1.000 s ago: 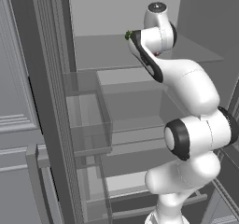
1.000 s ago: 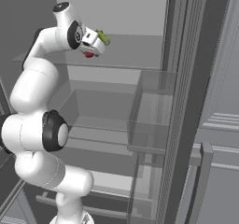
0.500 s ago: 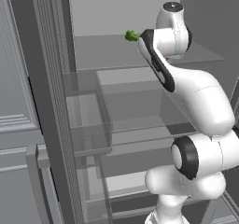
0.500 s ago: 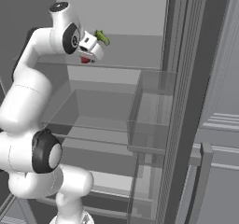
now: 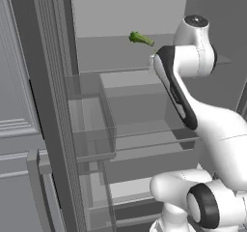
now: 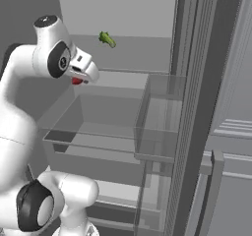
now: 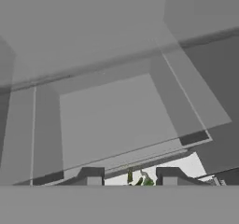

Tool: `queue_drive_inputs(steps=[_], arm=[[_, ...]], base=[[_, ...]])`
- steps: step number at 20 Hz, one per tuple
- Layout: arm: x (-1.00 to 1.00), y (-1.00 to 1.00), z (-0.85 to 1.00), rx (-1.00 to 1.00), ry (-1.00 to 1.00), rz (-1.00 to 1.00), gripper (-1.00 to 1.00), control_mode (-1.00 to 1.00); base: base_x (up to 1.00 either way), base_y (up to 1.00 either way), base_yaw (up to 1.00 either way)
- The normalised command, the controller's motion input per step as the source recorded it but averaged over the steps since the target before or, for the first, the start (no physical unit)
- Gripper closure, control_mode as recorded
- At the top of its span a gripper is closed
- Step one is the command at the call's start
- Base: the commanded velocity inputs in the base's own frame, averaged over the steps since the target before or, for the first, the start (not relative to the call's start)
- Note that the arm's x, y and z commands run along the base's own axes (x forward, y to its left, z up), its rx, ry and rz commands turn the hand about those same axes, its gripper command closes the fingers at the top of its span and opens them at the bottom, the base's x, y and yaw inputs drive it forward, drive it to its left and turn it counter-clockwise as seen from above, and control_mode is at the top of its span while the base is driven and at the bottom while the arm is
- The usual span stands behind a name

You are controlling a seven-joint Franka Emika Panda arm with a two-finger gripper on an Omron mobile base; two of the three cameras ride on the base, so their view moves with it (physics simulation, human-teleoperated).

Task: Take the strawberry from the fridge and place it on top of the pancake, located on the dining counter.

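Pulled back from the upper shelf since a second ago, the pincer (image 6: 78, 80) now hangs out in front of the fridge (image 5: 53, 105), while the long green vegetable (image 5: 141, 38) it was beside lies alone on that shelf, deeper in. The camera has kept its place; only the arm has swung, its elbow lower and its wrist drawn back.

Nearest in both base views is the white arm, rising in front of the fridge's open compartment. In the right base view the pincer's pale fingers are drawn together on the strawberry (image 6: 77, 81), a small red shape showing just under the hand, in front of the fridge's upper glass shelf (image 6: 123, 80) and not touching it. In the hand view the two dark tips (image 7: 92, 177) stand at the bottom with a bit of green and white between them (image 7: 138, 178), apparently the strawberry's top, though too small to be sure.

Behind the held fruit, inside the fridge, come a clear door bin (image 6: 160, 117) on the door side and the lower glass shelf (image 6: 93, 132) beneath the upper one. Farthest back, against the fridge's pale rear wall, rests the green vegetable (image 6: 107, 39), well apart from the pincer.
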Motion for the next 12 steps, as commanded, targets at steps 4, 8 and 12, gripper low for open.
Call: queue_drive_inputs(steps=[4, 8, 12], arm=[[-1.0, 0.07, -0.4, 0.0, 0.03, 0.25, 1.0, -1.0], [-1.0, 0.0, -0.53, -0.03, 0.06, 0.21, 1.0, -1.0], [-0.91, 0.0, -0.75, -0.05, 0.11, 0.03, 1.0, -1.0]], base=[[0.0, 0.0, 0.0], [0.0, 0.0, 0.0], [0.0, 0.0, 0.0]])
